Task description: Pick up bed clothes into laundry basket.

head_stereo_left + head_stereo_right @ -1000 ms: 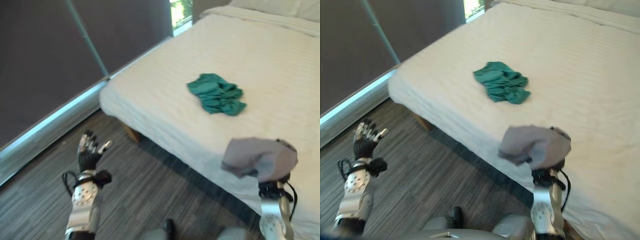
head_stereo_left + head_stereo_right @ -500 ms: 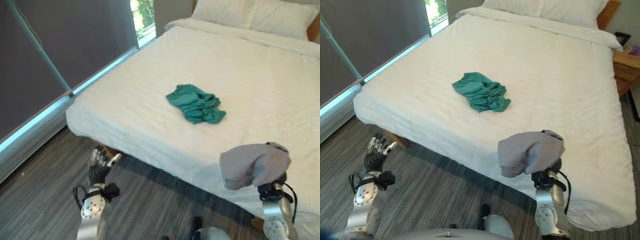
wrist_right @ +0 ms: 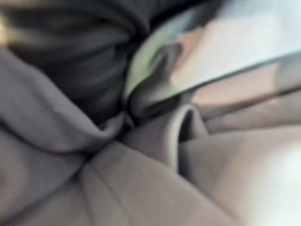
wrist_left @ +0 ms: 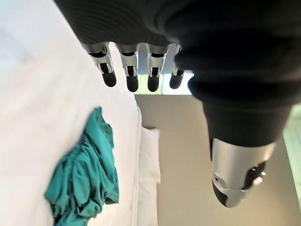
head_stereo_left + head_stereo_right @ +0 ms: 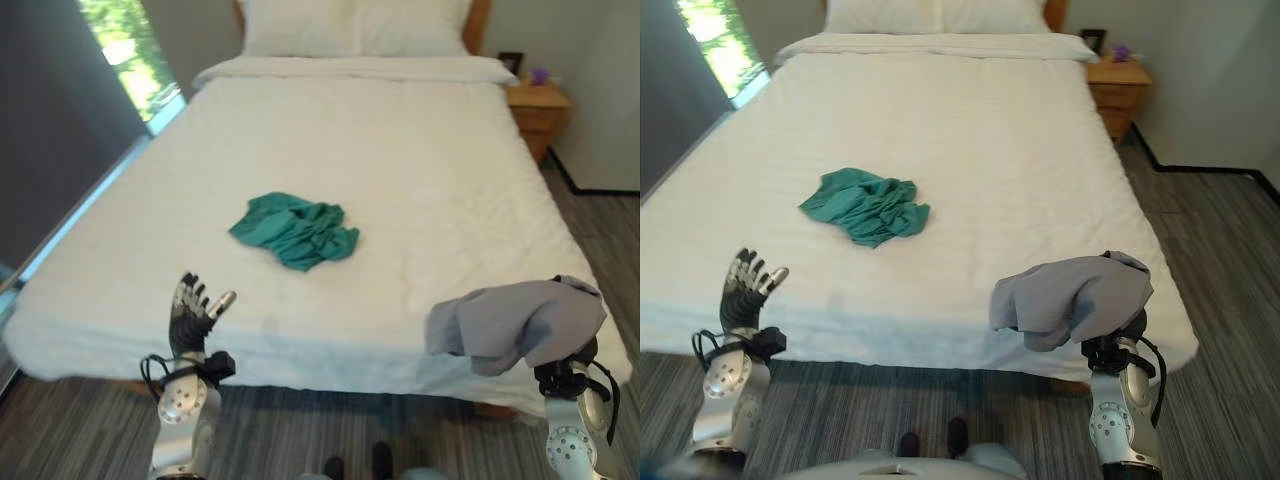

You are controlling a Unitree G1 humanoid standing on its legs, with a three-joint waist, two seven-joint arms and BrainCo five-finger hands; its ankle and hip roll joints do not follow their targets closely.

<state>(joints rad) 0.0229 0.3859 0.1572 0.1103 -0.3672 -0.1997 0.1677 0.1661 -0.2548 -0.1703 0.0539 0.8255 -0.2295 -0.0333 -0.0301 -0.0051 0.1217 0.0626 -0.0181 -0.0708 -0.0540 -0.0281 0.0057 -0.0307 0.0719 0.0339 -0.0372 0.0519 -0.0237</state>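
Note:
A crumpled green garment (image 5: 295, 230) lies on the white bed (image 5: 420, 130), left of its middle, and shows past my left hand's fingertips in the left wrist view (image 4: 84, 179). My left hand (image 5: 190, 315) is raised at the foot of the bed, open, fingers straight and holding nothing. A grey garment (image 5: 520, 325) is draped over my right hand (image 5: 566, 368), held up above the bed's near right corner. The grey cloth (image 3: 141, 179) covers that hand.
Pillows (image 5: 350, 25) lie at the head of the bed. A wooden nightstand (image 5: 538, 105) stands at the far right, with grey striped floor (image 5: 1220, 250) along the bed's right side. A window (image 5: 125, 45) runs along the left.
The camera has swung round from the bed's left corner to face its foot squarely. Both hands keep their pose; the grey garment stays draped over the right hand.

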